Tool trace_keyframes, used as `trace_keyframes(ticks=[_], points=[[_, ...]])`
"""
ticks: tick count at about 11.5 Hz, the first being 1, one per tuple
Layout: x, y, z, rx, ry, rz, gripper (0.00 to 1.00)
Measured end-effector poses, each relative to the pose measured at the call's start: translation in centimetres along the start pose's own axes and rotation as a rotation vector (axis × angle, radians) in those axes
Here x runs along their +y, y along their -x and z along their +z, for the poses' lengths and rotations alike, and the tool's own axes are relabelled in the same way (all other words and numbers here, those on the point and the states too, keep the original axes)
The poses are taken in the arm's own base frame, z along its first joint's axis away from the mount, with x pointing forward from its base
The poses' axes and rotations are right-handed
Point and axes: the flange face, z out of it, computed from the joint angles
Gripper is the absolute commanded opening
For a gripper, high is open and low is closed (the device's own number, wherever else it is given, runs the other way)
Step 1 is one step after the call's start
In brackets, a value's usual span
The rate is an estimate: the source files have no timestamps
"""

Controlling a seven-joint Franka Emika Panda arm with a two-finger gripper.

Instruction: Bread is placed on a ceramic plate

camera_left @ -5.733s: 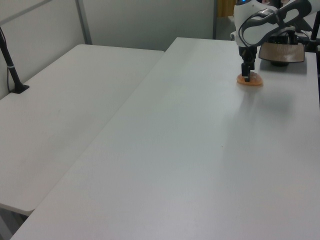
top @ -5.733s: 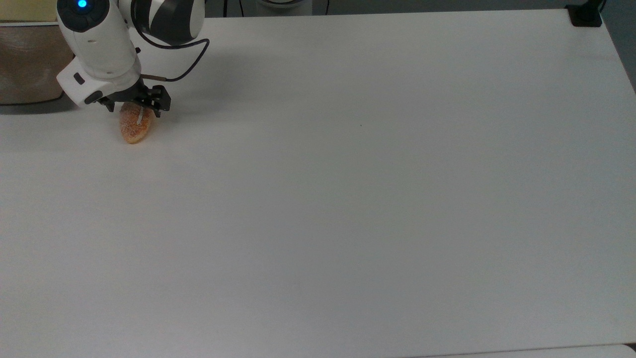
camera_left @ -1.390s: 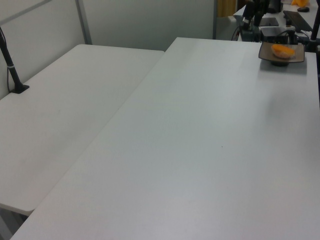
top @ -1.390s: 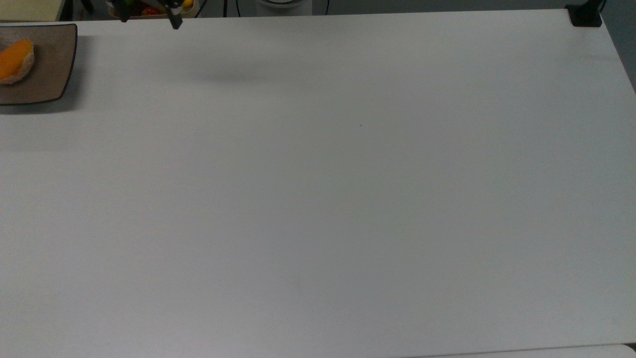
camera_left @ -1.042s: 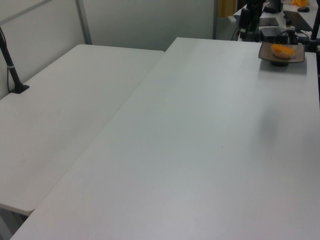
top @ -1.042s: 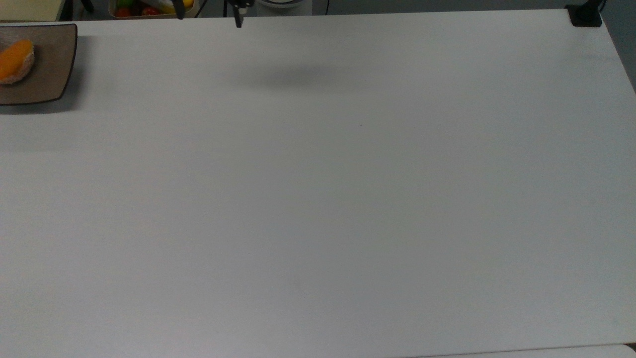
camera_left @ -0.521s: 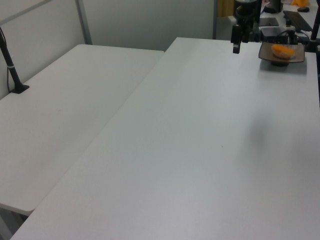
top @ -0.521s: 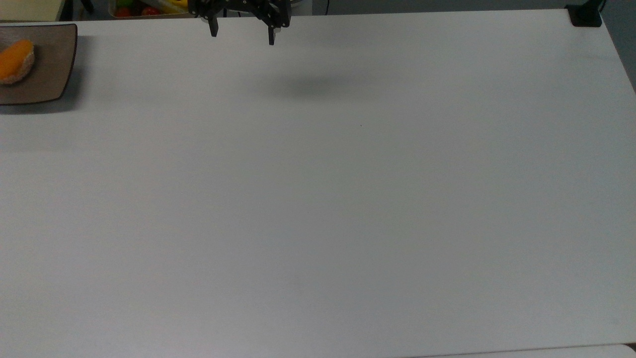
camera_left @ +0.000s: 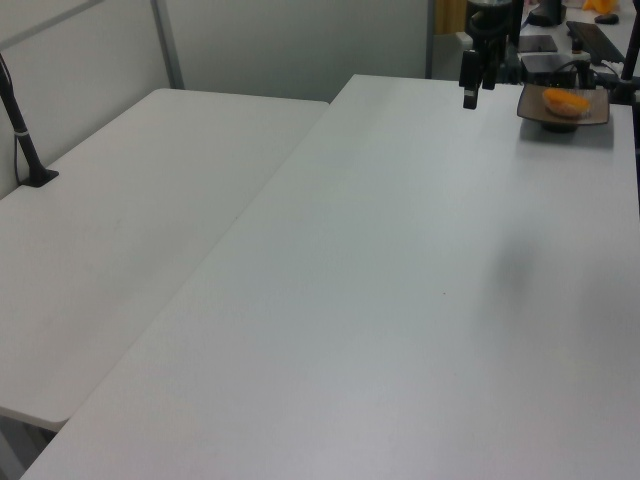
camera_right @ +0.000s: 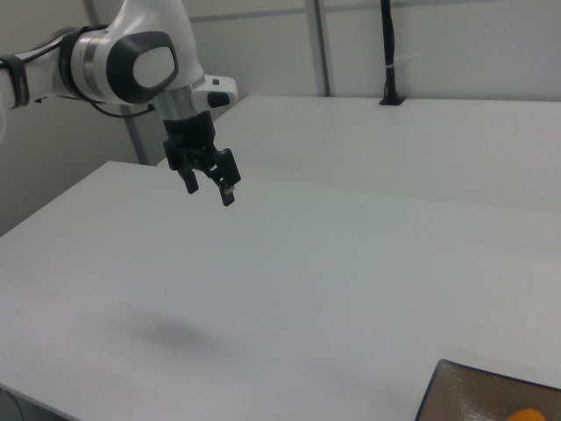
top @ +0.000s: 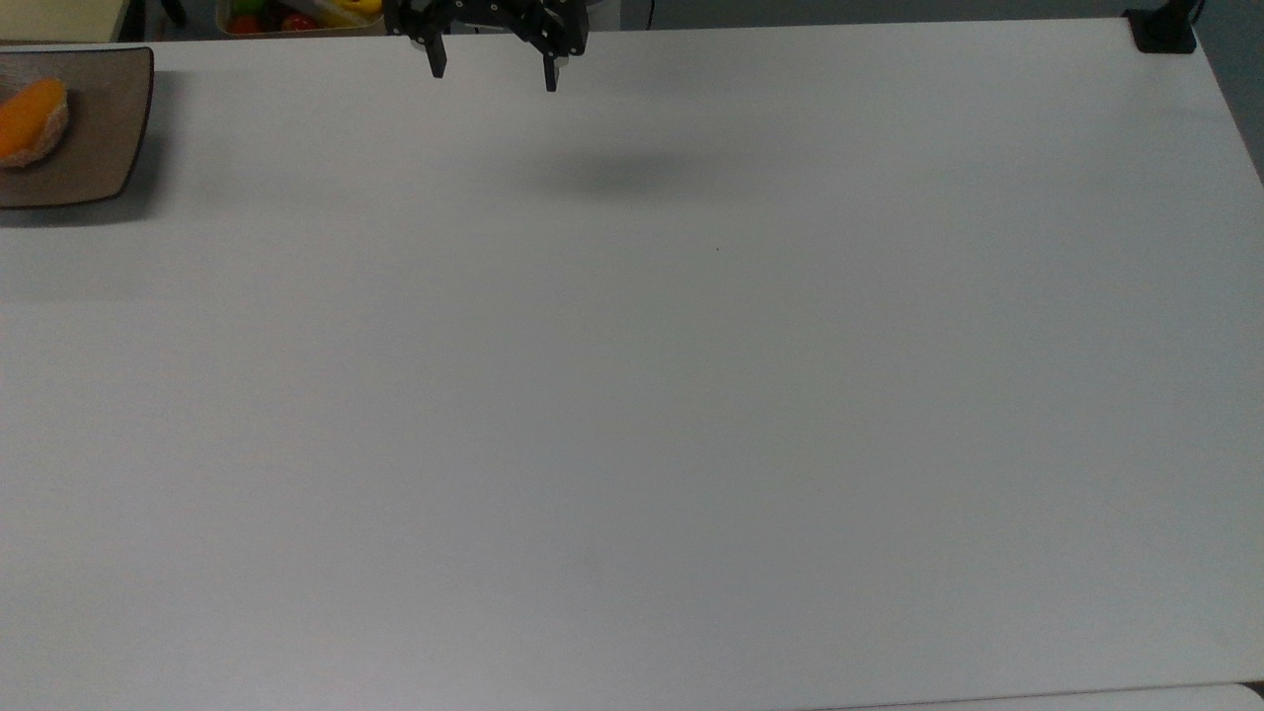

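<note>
The bread, smooth orange side up with a speckled edge, lies on the ceramic plate at the top view's far left edge. In the left view the bread rests on the plate at the far right of the table. The right view has the plate at the bottom right with a sliver of bread. My gripper hangs open and empty above the table's far edge, well away from the plate; it also appears high over the table and beside the plate.
A tray of colourful items sits behind the table near the gripper. A black clamp is fixed at the top view's top right corner. A second white table adjoins in the left view's left, with a black pole.
The bread went from the table, between the open fingers, to lying on the plate. The gripper has since let go, risen and travelled toward the top view's right along the far edge, barely shifting in the last half second.
</note>
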Motion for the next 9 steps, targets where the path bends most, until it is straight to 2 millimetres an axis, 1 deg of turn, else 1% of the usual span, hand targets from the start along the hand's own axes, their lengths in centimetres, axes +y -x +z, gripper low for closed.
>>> trace_keyframes(ticks=[5,9], points=[[0.04,-0.15,0.39,-0.013,-0.064,-0.017,1.0],[0.12,-0.21,0.54,-0.014,-0.044,-0.036,1.0]])
